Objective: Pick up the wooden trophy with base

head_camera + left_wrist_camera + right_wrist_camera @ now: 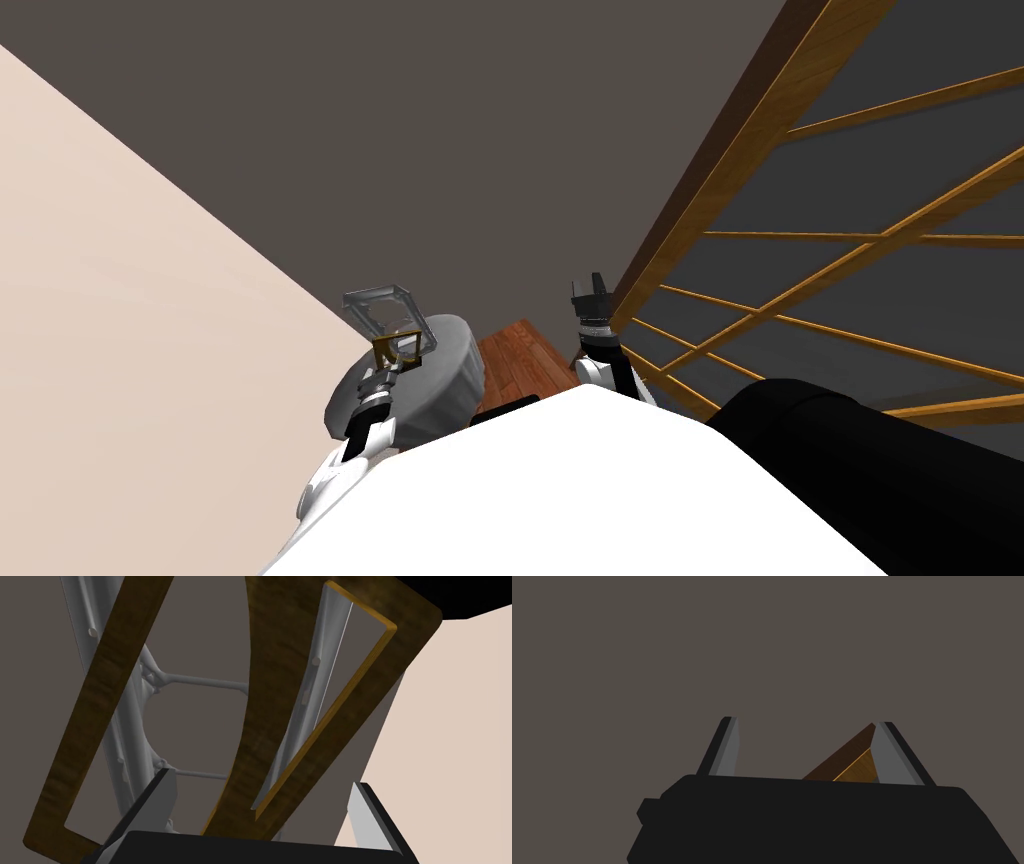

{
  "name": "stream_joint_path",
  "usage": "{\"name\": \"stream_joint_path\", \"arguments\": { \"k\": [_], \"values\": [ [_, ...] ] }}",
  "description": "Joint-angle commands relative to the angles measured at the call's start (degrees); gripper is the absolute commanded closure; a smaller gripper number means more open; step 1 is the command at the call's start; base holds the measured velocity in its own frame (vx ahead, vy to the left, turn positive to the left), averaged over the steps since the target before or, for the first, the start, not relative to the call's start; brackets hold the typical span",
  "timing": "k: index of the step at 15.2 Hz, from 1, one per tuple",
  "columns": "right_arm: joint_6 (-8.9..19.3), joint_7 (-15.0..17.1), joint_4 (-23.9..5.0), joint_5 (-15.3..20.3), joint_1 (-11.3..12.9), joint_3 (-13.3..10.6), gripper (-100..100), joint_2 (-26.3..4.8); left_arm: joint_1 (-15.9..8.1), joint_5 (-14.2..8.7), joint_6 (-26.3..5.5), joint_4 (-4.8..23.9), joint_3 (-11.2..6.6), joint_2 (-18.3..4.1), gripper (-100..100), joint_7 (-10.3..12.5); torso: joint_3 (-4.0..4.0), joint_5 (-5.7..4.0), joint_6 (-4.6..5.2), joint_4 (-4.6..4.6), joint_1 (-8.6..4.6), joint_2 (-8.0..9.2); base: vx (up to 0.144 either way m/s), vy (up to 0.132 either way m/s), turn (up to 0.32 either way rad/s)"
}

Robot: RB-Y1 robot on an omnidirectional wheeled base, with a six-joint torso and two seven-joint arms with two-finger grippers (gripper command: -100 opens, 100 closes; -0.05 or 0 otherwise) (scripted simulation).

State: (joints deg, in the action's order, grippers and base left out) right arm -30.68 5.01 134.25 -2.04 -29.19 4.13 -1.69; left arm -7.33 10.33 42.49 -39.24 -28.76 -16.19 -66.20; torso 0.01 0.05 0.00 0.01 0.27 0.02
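the stiff, probably light wooden trophy (260,701) is at the round grey stool (450,375)'s far edge, its thick wooden bar, the safest hold, between the spread fingers of the left gripper (264,780); right gripper (807,722) spread, empty.

Your right gripper (590,292) stands just beside the wooden lattice rail (700,190), and one beam (852,761) shows against a finger, so that side is shut to you. The gap between its parted fingers is free, facing the dark grey wall (450,120). On the left the beige wall (120,350) hems you in. A grey round furniture piece (450,385) lies under the left gripper (395,345) (the trophy (260,701) fills the room between its spread fingers). Between the arms, the wooden floor (520,360) leaves a lane.
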Motion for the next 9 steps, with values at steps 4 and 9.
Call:
{"name": "stream_joint_path", "arguments": {
  "k": [4,9],
  "values": [
    [0.0,0.0,0.0,0.0,0.0,0.0,0,0.0,-1.5,0.0,0.2,0.6,-2.14,-0.2,-100,-4.2,0.01,0.0,0.0,0.0,-0.01,0.01,-0.014,0.057,-0.043],
    [0.0,0.0,0.0,0.0,0.0,0.0,0,0.0,-1.7,0.1,-0.9,-0.3,-1.96,-0.5,100,-4.0,-0.09,-0.08,-0.04,0.0,-0.14,-0.19,0.017,0.017,-0.024]
  ]
}}
